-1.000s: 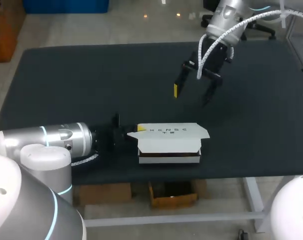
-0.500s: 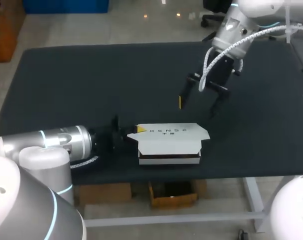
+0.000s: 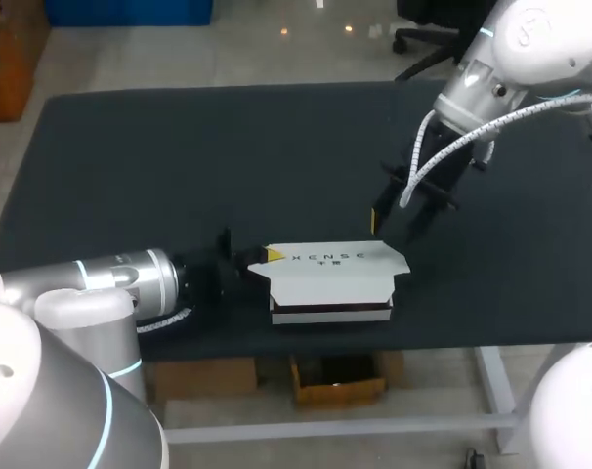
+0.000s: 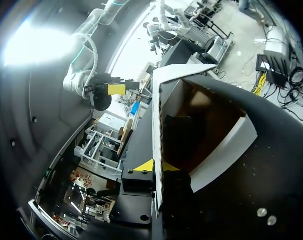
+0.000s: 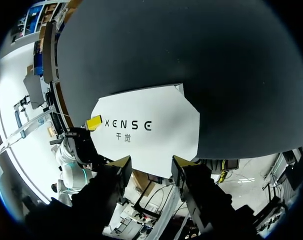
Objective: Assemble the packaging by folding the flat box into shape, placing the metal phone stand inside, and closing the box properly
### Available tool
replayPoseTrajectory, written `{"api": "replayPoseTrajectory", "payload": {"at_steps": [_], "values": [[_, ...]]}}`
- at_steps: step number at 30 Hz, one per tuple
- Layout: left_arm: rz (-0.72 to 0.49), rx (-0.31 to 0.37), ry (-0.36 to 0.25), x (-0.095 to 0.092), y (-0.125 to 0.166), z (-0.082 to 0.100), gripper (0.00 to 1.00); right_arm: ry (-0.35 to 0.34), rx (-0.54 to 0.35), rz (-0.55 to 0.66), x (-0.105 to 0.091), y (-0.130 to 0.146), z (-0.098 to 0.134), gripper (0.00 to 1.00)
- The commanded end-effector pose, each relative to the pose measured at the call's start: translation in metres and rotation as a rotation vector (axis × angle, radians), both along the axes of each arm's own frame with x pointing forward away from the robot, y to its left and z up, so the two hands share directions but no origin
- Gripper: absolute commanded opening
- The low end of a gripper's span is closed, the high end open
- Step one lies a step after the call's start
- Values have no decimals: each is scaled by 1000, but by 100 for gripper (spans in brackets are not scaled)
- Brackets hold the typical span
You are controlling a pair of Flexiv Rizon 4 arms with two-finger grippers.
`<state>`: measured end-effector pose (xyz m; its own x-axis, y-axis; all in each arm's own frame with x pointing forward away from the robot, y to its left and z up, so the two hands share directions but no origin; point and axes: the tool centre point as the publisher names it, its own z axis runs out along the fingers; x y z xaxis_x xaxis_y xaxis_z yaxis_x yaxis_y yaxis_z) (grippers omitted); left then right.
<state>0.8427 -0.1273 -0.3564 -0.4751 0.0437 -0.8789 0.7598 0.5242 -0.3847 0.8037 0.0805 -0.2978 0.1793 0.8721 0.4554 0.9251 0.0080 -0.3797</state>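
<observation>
The white box (image 3: pixel 330 285) stands near the table's front edge with its printed lid (image 3: pixel 337 257) held partly open over the top. My left gripper (image 3: pixel 267 256) is at the box's left end, shut on the lid's left edge (image 4: pixel 157 150), one yellow tip on each side. The brown inside of the box (image 4: pixel 201 120) shows ahead of the left gripper. My right gripper (image 3: pixel 397 227) hovers just behind the lid's right end, open, nothing between its fingers. The lid (image 5: pixel 146 127) lies ahead of the right gripper (image 5: pixel 150 165). No phone stand is visible.
The dark table (image 3: pixel 179 156) stretches wide behind and to the left of the box. The table's front edge (image 3: pixel 423 344) runs close in front of the box.
My right arm has swung right and come down toward the lid's right end, and its fingers have drawn closer together. The left gripper and the box have stayed put.
</observation>
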Motion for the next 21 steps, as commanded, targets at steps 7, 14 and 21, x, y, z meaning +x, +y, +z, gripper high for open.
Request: {"api": "replayPoseTrajectory", "payload": {"at_steps": [7,14,21], "values": [[2,-7,-33,-4,0,-5,0,-33,-4,-35,-10,-3,-14,46],[-3,-11,-39,-4,0,-5,0,-39,7,-10,-10,-3,-23,45],[-4,-15,-45,-4,-1,-5,0,-41,12,-4,-11,-2,-32,45]]}}
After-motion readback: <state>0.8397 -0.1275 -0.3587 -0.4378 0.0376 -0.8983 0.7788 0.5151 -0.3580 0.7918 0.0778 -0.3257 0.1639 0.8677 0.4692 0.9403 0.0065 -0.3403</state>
